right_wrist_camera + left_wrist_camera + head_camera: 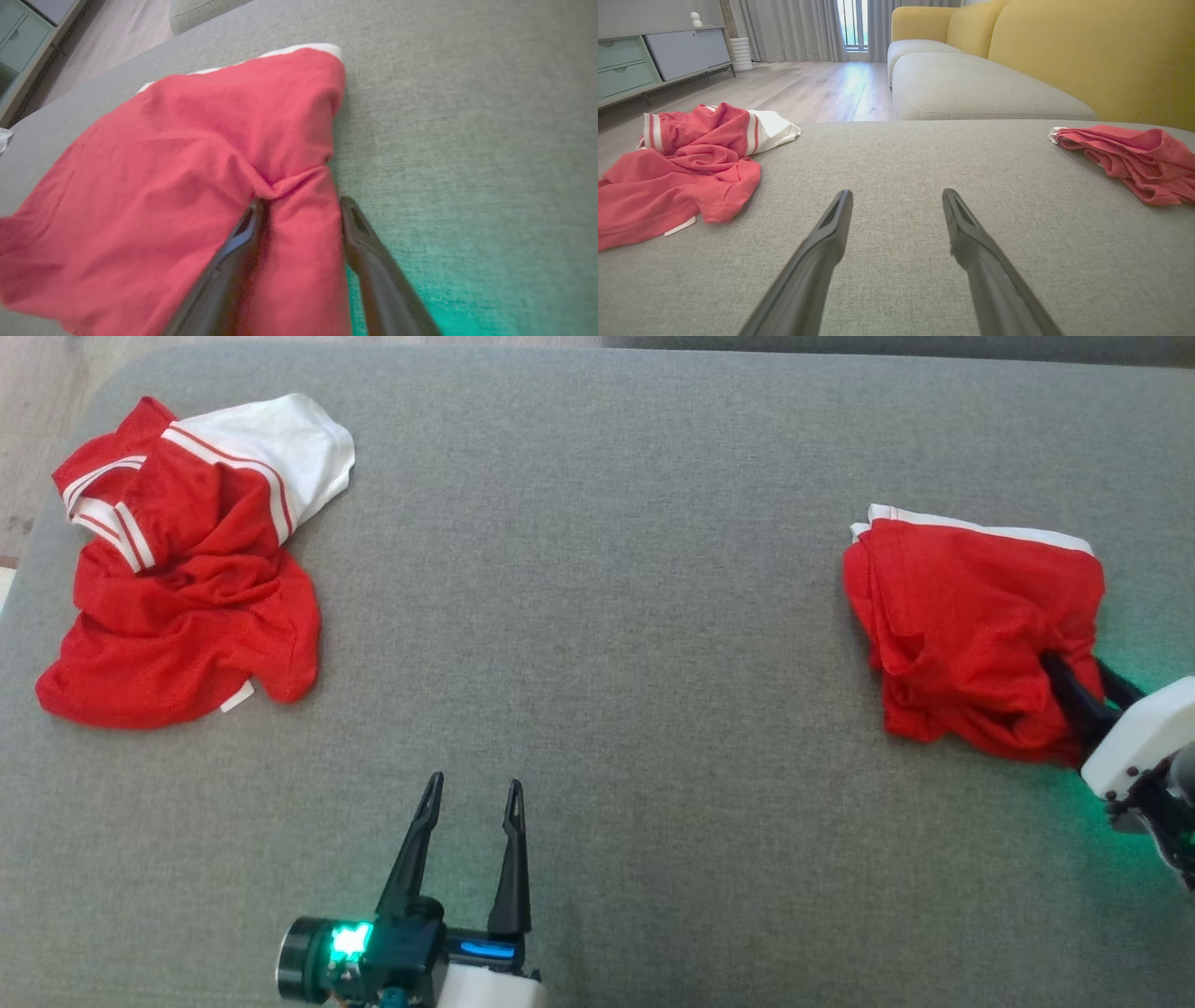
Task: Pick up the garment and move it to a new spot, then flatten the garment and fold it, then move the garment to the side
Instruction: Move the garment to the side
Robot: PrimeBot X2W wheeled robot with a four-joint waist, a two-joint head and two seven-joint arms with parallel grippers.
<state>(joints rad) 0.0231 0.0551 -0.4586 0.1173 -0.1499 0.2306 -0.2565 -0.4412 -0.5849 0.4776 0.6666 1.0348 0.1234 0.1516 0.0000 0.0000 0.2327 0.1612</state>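
Item one, at ten o'clock on the grey cushion (pixel 653 569): we list a crumpled garment (pixel 177 579), red with white striped trim, lying loose.

Item two, at six o'clock: the left gripper (pixel 474 786), jaws fully apart, holding nothing, above bare cushion.

Item three, at three o'clock: a folded garment (pixel 971 607), red, with a white edge along its far side.

Item four, at four o'clock: the right gripper (pixel 1078 674), jaws wide, astride a ridge of the folded garment, both fingers (pixel 233 242) touching cloth, not pinched shut.
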